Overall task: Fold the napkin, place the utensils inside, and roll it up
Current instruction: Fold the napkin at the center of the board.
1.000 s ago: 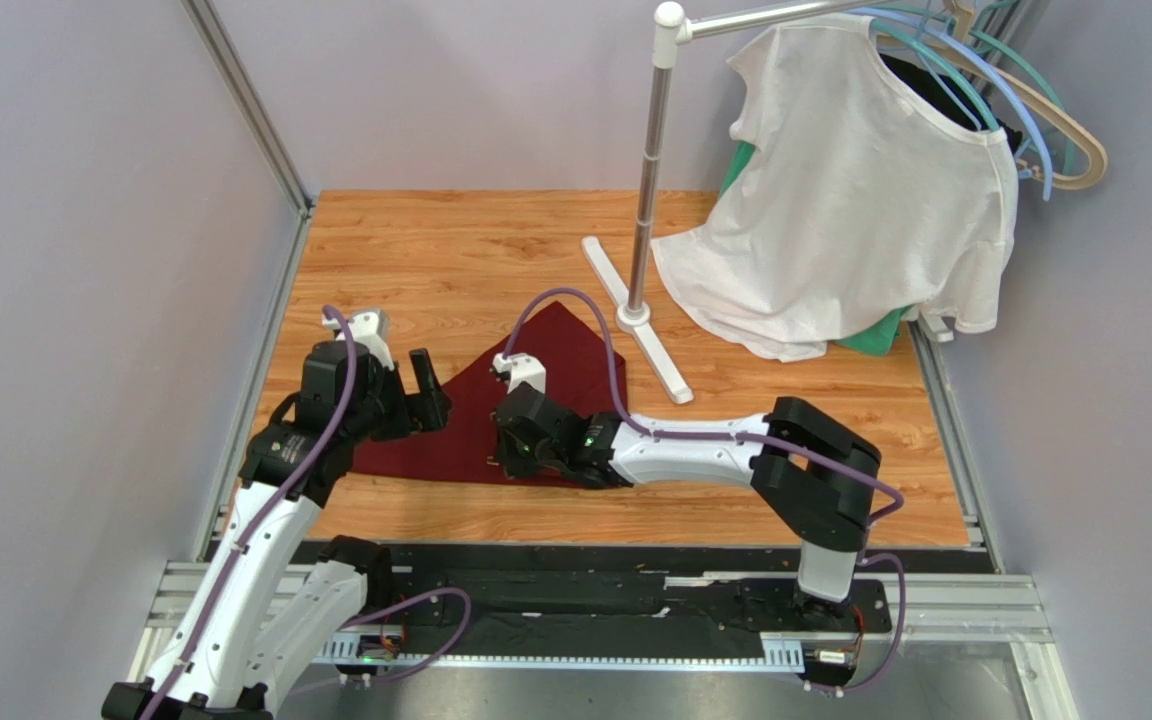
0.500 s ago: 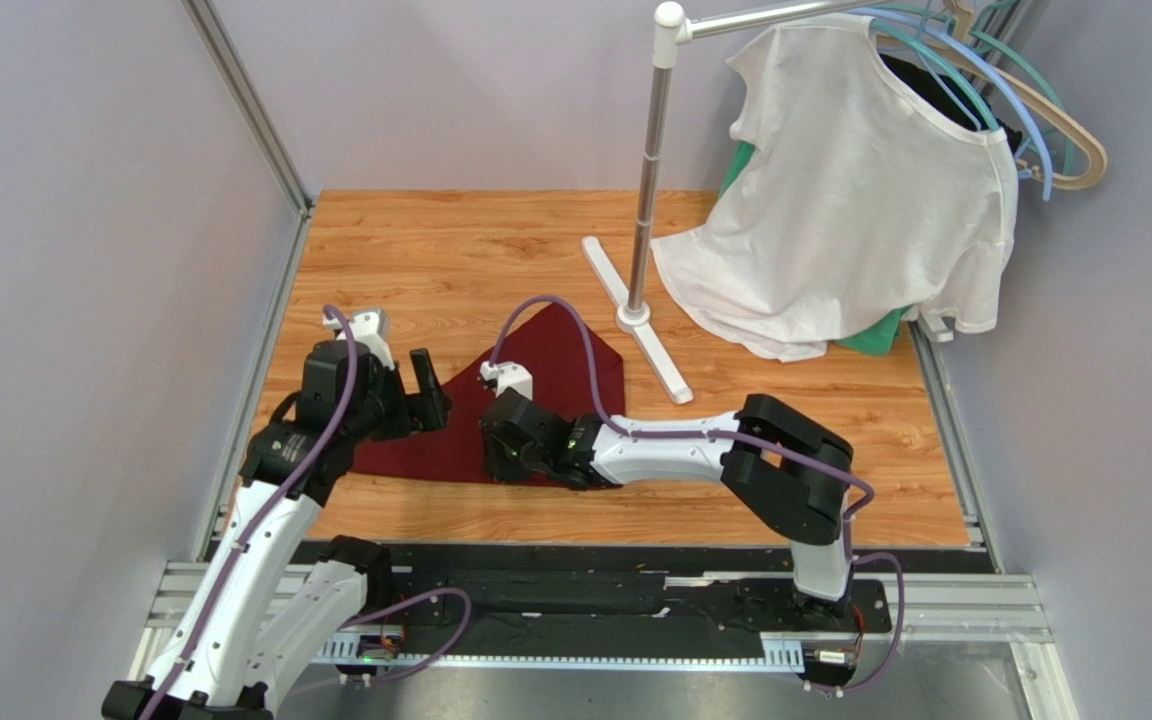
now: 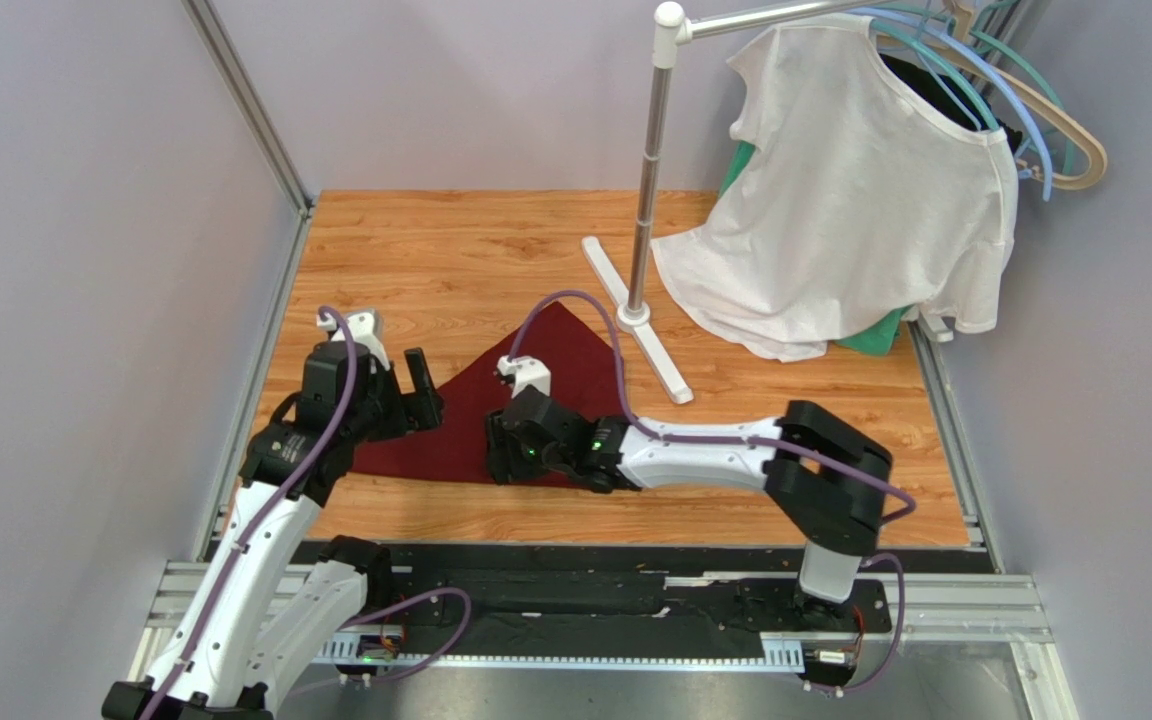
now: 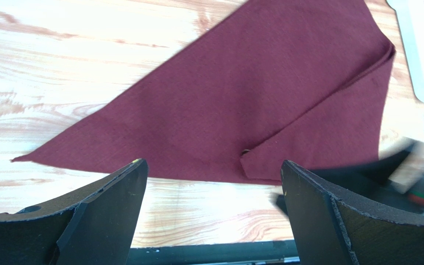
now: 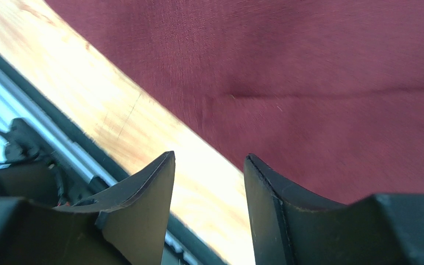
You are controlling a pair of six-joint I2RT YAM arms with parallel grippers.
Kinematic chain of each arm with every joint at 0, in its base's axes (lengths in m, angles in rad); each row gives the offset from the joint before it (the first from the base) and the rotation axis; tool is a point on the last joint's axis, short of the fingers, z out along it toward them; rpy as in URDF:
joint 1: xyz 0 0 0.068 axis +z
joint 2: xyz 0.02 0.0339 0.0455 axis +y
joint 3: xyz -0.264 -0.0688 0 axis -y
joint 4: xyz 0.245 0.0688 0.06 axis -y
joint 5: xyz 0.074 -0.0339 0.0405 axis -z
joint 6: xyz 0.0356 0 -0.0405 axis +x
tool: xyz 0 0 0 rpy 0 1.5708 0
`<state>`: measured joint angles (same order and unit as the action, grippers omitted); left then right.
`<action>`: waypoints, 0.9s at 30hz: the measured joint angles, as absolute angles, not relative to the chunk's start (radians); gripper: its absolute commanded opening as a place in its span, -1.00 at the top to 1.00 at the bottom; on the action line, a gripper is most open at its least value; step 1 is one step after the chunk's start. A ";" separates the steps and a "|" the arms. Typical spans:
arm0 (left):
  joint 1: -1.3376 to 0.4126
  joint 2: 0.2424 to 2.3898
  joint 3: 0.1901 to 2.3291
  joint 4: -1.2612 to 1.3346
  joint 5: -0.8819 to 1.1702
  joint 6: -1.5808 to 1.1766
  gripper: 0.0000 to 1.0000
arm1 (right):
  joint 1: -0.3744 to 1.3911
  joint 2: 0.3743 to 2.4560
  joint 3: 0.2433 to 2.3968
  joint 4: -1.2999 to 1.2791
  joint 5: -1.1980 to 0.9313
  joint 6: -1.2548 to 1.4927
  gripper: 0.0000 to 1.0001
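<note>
**Task item.** The dark maroon-red plain cloth napkin (image 4: pixel 242 99) lies flat on the pale wooden counter (image 3: pixel 447 255), folded into a rough triangle. It sits beneath and ahead of the left jaws. Its long thin point runs out beyond their left finger and its doubled end beyond their right finger.

**Jaws.** The left jaws stand fully apart and hold nothing. The right jaws are partly apart and also empty, low over the napkin's near hem. The hem passes under their gap, with cloth ahead of the fingers and bare wood behind.

**Reason for placement (judged).** The cloth lies free so the fold can settle. The right jaws sit at the hem either to let that edge go or to take it up. The left jaws hang wide above the cloth, disturbing nothing.

**View comparison.**
- **Left wrist view:** it alone shows how the fold is made. An upper flap starts from a corner between the jaws, and its edge runs diagonally to the doubled end, where the layers are slightly misaligned.
- **Top view:** the right arm (image 3: pixel 702 443) covers that flap. This view best shows the surroundings: a steel stand (image 3: pixel 654 180) and a white T-shirt (image 3: pixel 853 180), both well beyond the jaws.
- **Right wrist view:** it shows the flap's edge as a faint line ahead of its jaws.

**Utensils.** None appear in any view, so the fold looks to be the only step done.
</note>
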<state>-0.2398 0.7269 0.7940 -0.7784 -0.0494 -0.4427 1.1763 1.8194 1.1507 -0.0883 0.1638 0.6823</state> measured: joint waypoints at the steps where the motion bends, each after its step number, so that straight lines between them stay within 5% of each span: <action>1: -0.240 0.725 0.794 -0.780 -0.061 -0.447 -0.98 | 1.173 1.783 1.127 -0.089 0.168 0.682 -0.06; 9: -0.198 0.720 0.789 -0.804 -0.164 -0.537 -0.98 | 1.008 1.420 0.939 -0.113 0.178 0.664 -0.04; 14: 0.002 0.694 0.688 -0.799 -0.138 -0.670 -0.91 | 0.752 1.232 0.835 -0.151 0.081 0.638 -0.03; 19: 0.183 0.680 0.591 -0.847 -0.145 -0.785 -0.87 | 0.500 1.141 0.816 -0.233 -0.048 0.591 -0.01; 27: 0.218 0.664 0.578 -0.904 -0.276 -0.937 -0.63 | 0.133 1.122 0.815 -0.335 -0.263 0.519 0.01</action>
<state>0.2176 0.6636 0.5777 -0.9035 -0.2756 -0.9371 0.1333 1.1221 0.8154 -0.3351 -0.2626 0.5194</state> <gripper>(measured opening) 0.837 0.504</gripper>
